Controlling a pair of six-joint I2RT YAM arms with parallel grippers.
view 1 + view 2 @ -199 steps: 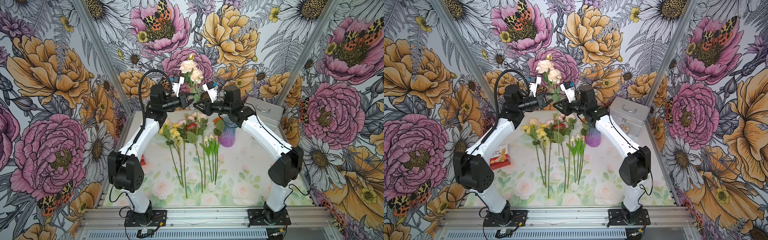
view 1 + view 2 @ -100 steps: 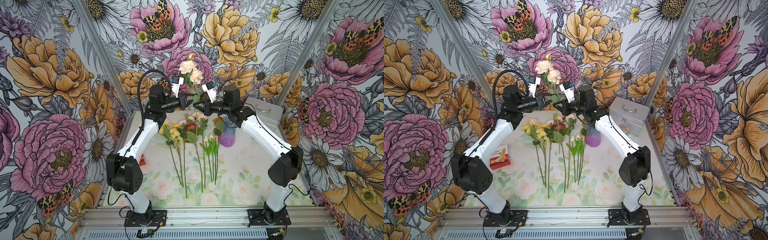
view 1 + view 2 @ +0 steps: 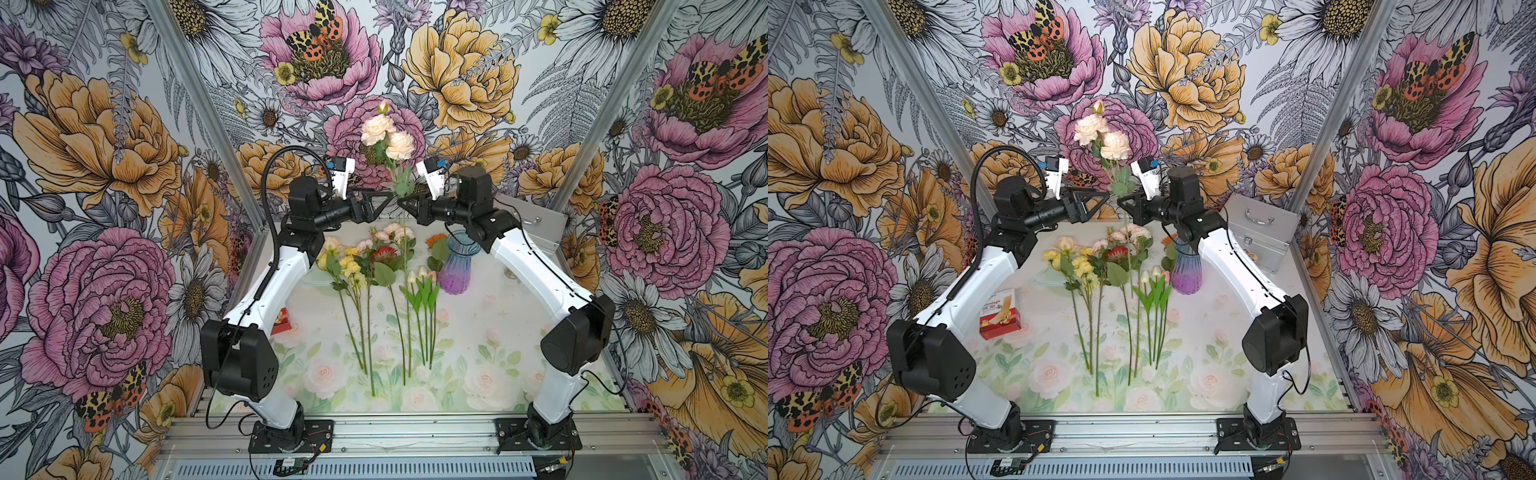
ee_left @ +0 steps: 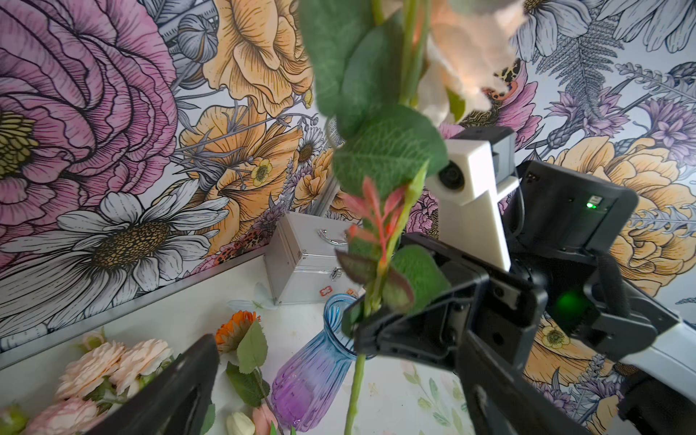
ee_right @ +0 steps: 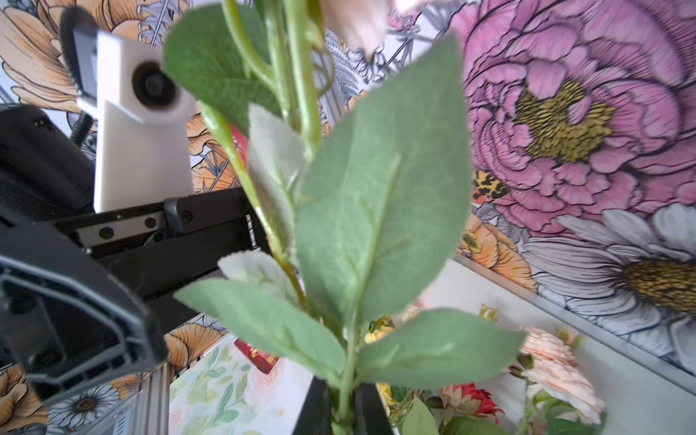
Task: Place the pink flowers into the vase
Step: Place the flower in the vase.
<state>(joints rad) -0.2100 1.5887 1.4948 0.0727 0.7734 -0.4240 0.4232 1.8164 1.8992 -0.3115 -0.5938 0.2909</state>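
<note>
1. Ruffled pink flowers, two pale blooms and a bud on one long green artificial stem, stand upright in the air between my two arms in both top views, high above the table.
2. My right gripper is clenched on that stem just below its leaves. The right wrist view shows the stem pinched between the black fingers.
3. My left gripper faces it from the opposite side with its jaws released and grasping nothing. The stem is just beside its tip. In the left wrist view, one finger sits well clear of the stem.
4. A ribbed glass vase, blue at the flared rim and purple at the bulb, stands upright on the table under my right forearm. The held stem hangs to its side, over the flowers lying there, and is not in it.
5. Lying on the table I see a second pink bunch, yellow-bloomed stems, a red bloom, white tulips and a short pink tulip bud near the vase's base.
6. A silver metal case sits in the back corner behind my right arm. A red and cream box lies near my left arm.
</note>
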